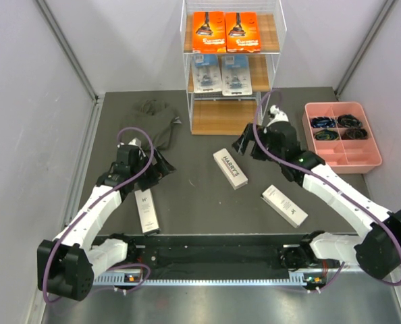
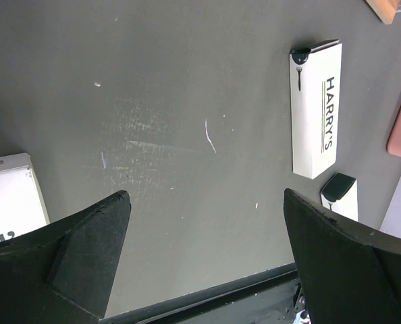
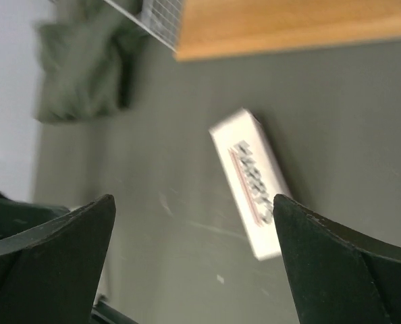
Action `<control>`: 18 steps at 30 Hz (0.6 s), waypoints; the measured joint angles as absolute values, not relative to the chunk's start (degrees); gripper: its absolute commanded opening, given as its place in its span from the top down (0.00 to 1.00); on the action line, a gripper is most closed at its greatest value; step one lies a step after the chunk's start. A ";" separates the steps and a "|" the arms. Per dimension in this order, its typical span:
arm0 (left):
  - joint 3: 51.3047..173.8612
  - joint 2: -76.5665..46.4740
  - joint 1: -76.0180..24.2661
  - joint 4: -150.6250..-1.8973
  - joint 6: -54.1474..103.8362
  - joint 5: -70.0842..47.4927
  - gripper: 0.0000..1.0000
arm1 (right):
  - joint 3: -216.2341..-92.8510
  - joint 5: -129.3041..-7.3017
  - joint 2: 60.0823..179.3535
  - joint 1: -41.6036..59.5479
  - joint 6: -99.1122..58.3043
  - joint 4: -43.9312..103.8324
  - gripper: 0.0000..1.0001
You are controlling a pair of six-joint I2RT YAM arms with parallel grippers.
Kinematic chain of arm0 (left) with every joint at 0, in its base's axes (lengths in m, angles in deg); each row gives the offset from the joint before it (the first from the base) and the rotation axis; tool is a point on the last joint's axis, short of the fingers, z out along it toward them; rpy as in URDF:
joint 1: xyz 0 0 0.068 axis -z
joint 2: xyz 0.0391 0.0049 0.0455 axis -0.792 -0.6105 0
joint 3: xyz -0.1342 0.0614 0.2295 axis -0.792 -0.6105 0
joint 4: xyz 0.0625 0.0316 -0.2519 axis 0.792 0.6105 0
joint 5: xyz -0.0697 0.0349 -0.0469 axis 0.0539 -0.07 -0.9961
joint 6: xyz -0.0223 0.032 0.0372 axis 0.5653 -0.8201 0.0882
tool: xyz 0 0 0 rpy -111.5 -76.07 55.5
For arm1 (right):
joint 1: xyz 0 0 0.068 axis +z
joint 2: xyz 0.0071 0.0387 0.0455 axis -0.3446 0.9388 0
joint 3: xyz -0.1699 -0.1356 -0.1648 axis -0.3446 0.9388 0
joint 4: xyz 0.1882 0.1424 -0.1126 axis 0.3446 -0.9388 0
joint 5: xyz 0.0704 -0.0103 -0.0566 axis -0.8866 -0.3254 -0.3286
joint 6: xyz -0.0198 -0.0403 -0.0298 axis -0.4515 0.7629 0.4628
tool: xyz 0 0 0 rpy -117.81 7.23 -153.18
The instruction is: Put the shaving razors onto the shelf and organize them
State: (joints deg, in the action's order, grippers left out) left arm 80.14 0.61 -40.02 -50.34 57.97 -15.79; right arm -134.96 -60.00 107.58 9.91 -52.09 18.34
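The white wire shelf (image 1: 277, 64) stands at the back. Two orange boxes (image 1: 226, 32) lie on its top tier, two blue blister packs (image 1: 221, 73) on its middle tier; its bottom tier (image 1: 217, 116) is bare. Three slim white boxes lie on the table: one at the middle (image 1: 230, 168), one at the right (image 1: 283, 204), one at the left (image 1: 146, 210). My left gripper (image 1: 161, 167) is open and empty above the table, right of the left box (image 2: 8, 199). My right gripper (image 1: 249, 145) is open and empty just right of the middle box (image 3: 249, 181).
A pink compartmented tray (image 1: 342, 135) with dark items sits at the right. A crumpled dark green cloth (image 1: 154, 118) lies left of the shelf, also in the right wrist view (image 3: 79, 67). Grey walls close in on both sides.
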 measured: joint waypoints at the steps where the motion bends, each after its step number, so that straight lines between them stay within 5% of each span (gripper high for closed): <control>1: 80.05 0.61 -40.02 -50.41 57.99 -15.85 0.01 | -134.33 -58.84 107.39 10.61 -50.67 16.57 0.01; 18: 77.89 -0.44 -40.02 -51.55 58.15 -17.16 0.01 | -132.71 -51.73 114.34 19.48 -38.10 3.91 0.01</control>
